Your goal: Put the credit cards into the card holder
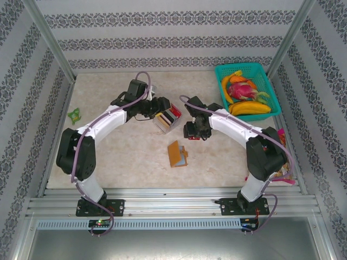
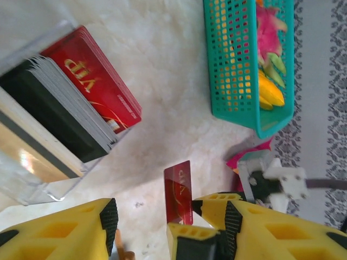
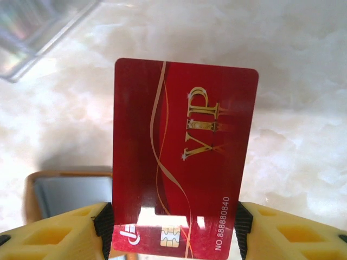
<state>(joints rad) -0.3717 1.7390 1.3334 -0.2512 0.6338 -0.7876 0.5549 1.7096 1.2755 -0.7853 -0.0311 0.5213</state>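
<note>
One red card (image 3: 181, 157) stands on end in your right gripper (image 3: 173, 230), pinched across its width between the yellow fingers, with the gold VIP lettering facing the wrist camera. It hangs above the pale table (image 1: 124, 157). The card holder (image 1: 177, 154) lies on that table, apart from the gripper and nearer the arm bases. From the right wrist you see its tan rim low and left, behind the card.

Your left gripper (image 2: 169, 219) has its jaws standing apart with nothing between the pads, just beside the clear box (image 2: 32, 181). More cards (image 2: 81, 105) stand on edge in that box: red ones at the back, pale and black ones in front. A teal basket (image 1: 271, 86) sits well off to the far right.
</note>
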